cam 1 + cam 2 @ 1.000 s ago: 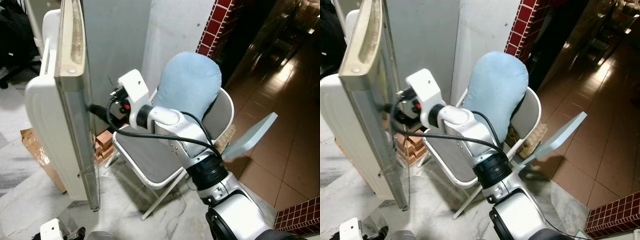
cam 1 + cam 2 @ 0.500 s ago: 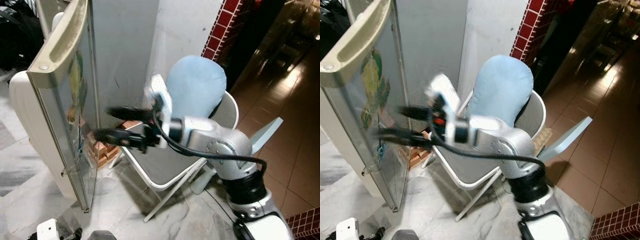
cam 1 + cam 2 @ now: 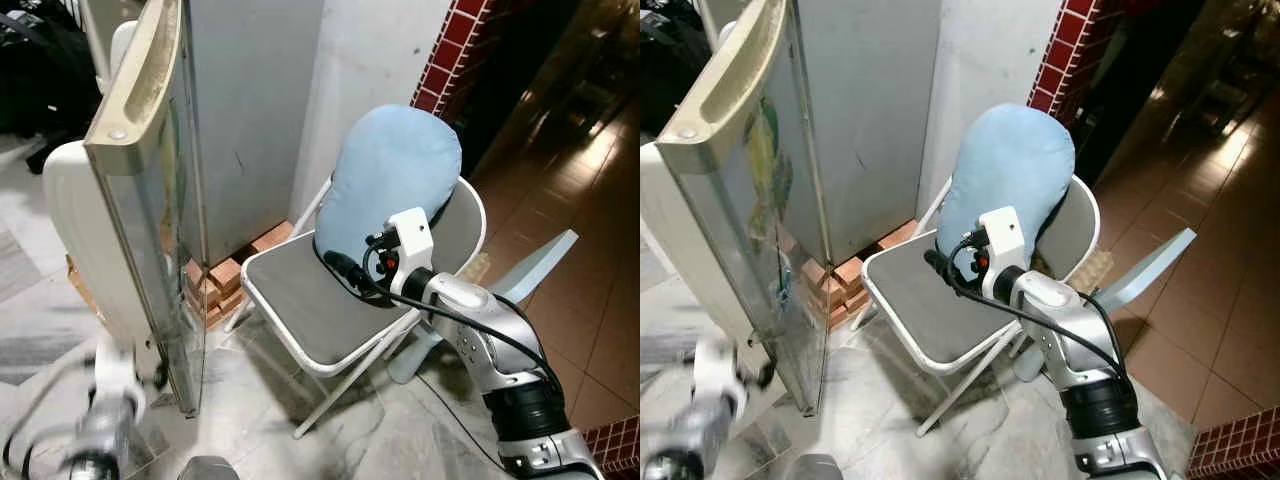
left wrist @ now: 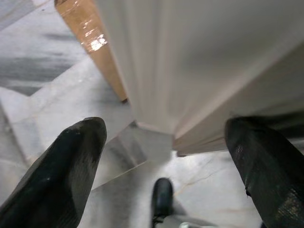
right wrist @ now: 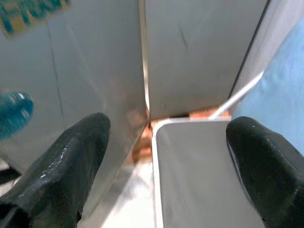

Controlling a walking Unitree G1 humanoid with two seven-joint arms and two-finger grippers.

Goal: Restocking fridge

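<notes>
Two grippers are spread wide and hold nothing, the right gripper (image 3: pixel 345 270) over the chair (image 3: pixel 300 310) with the fridge door (image 3: pixel 150 200) ajar just ahead, so restocking seems barely begun.

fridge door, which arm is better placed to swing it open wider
Left, probably. The left gripper sits low by the fridge door's bottom edge, jaws open. The right gripper hovers over the folding chair, farther away.

Grey fridge door (image 3: pixel 150 200) stands ajar, beside a folding chair (image 3: pixel 300 310).
</notes>
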